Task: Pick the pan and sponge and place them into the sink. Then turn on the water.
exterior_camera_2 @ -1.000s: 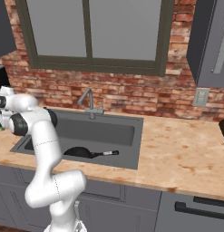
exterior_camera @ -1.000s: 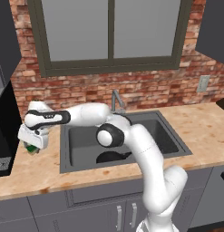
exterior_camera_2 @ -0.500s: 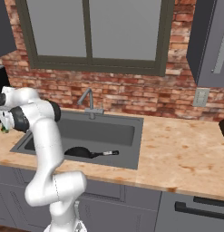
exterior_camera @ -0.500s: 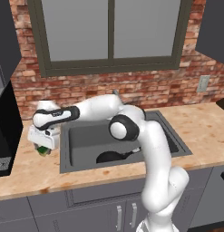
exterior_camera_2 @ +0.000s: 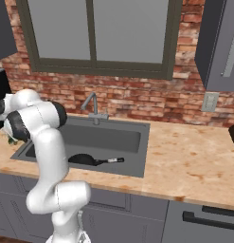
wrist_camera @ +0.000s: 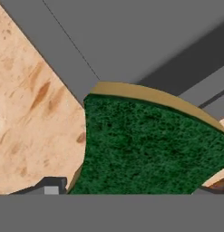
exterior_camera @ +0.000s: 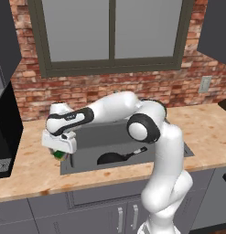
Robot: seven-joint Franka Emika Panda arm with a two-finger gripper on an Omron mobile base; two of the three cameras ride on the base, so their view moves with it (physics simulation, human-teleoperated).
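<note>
My gripper (exterior_camera: 60,153) hangs over the sink's left rim, shut on the sponge (exterior_camera: 58,156), whose dark green top shows just under the white hand. In the hand view the sponge (wrist_camera: 149,149), green with a yellow edge, sits between the fingertips (wrist_camera: 50,186) above the corner where the counter (wrist_camera: 31,113) meets the grey sink (wrist_camera: 131,36). On the floor of the dark grey sink (exterior_camera: 100,137) lies the black pan (exterior_camera: 112,158), its handle pointing right. From the right, the pan (exterior_camera_2: 83,160) rests in the sink (exterior_camera_2: 113,137) in front of the faucet (exterior_camera_2: 92,102).
A black appliance (exterior_camera: 4,132) stands on the counter at the far left, close to the hand. A brick wall and a window run behind the sink. Wooden counter (exterior_camera_2: 194,156) stretches to the right of the basin.
The gripper has carried the sponge to the right, from over the left counter to the sink's left rim. The pan has stayed in the basin.
</note>
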